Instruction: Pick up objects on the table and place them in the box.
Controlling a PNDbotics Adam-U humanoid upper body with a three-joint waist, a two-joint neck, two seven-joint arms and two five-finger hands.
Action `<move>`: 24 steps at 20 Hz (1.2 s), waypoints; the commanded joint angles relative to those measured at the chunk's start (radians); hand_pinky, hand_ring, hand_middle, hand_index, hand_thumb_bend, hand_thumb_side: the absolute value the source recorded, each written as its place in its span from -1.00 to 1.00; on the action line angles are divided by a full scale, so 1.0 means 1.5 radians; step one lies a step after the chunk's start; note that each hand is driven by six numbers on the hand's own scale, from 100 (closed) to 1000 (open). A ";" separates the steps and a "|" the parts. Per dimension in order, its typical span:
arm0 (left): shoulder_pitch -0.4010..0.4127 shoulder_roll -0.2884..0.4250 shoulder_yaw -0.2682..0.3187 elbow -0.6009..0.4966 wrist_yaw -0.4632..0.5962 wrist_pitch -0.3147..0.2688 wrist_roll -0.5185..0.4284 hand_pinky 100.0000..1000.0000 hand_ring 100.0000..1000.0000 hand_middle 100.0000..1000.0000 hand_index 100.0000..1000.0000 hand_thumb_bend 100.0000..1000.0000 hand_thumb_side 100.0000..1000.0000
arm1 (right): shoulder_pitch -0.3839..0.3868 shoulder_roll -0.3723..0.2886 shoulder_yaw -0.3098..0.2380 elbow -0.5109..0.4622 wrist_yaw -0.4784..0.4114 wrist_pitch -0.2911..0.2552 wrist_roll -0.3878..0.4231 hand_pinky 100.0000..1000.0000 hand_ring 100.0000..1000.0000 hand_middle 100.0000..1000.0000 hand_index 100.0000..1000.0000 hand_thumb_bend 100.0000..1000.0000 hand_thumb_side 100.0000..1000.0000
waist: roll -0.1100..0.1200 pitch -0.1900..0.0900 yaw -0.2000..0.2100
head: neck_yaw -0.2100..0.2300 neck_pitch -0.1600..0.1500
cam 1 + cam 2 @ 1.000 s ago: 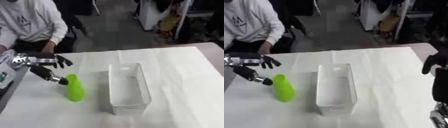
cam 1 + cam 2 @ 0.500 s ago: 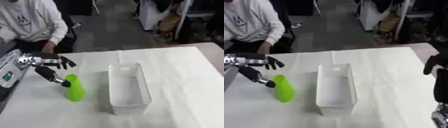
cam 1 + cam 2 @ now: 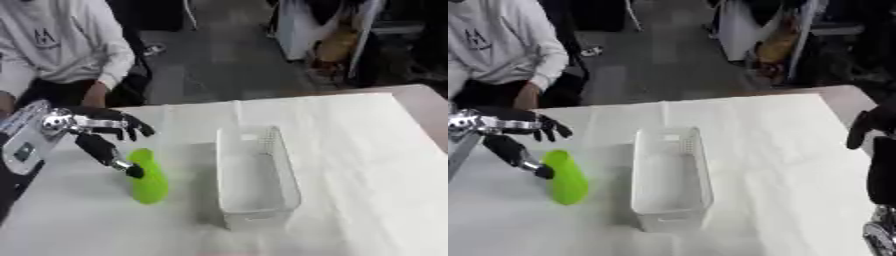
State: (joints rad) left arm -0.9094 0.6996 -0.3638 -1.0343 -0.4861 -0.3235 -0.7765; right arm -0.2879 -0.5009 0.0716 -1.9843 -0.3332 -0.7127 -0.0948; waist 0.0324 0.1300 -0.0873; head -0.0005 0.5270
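Left robot hand (image 3: 101, 131) around green object (image 3: 149, 177)

Lime-green object (image 3: 147, 176), white box (image 3: 256, 176)

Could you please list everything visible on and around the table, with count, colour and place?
green object: one, bright green, elongated, standing on the table's left part, left of the box
box: one, white, open-topped, about mid-table, nothing seen inside
table: one, covered in white cloth, filling the lower part of the view
person: one, in a light top, seated at the far left edge, touching nothing on the table
left robot hand: one, black with silver joints, open over the green object's upper end, thumb tip against it
right robot hand: one, black, at the right edge in the right eye view, fingers not readable
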 commanded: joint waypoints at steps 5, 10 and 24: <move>-0.022 -0.001 0.001 0.013 -0.015 -0.055 -0.052 0.46 0.56 0.82 1.00 0.51 0.32 | -0.013 -0.007 -0.002 -0.010 -0.007 0.001 0.005 -0.64 -0.22 -0.03 0.07 -1.00 -0.29 | 0.000 -0.008 -0.003 | 0.003 -0.001; -0.024 -0.007 0.003 0.032 -0.025 -0.056 -0.059 0.20 0.50 0.81 1.00 0.50 0.28 | -0.017 -0.006 -0.001 -0.010 -0.010 0.002 0.008 -0.64 -0.22 -0.03 0.07 -1.00 -0.29 | 0.001 -0.007 -0.007 | 0.003 0.001; -0.025 -0.031 0.011 0.083 -0.062 -0.071 -0.062 0.08 0.39 0.76 1.00 0.46 0.22 | -0.030 -0.002 -0.001 -0.010 -0.021 0.005 0.015 -0.63 -0.22 -0.03 0.07 -1.00 -0.29 | 0.002 -0.005 -0.018 | 0.005 0.006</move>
State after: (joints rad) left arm -0.9181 0.6382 -0.3625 -0.9072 -0.5730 -0.3272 -0.7729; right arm -0.3158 -0.4923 0.0749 -1.9843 -0.3588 -0.7036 -0.0770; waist 0.0362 0.1350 -0.1142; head -0.0001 0.5339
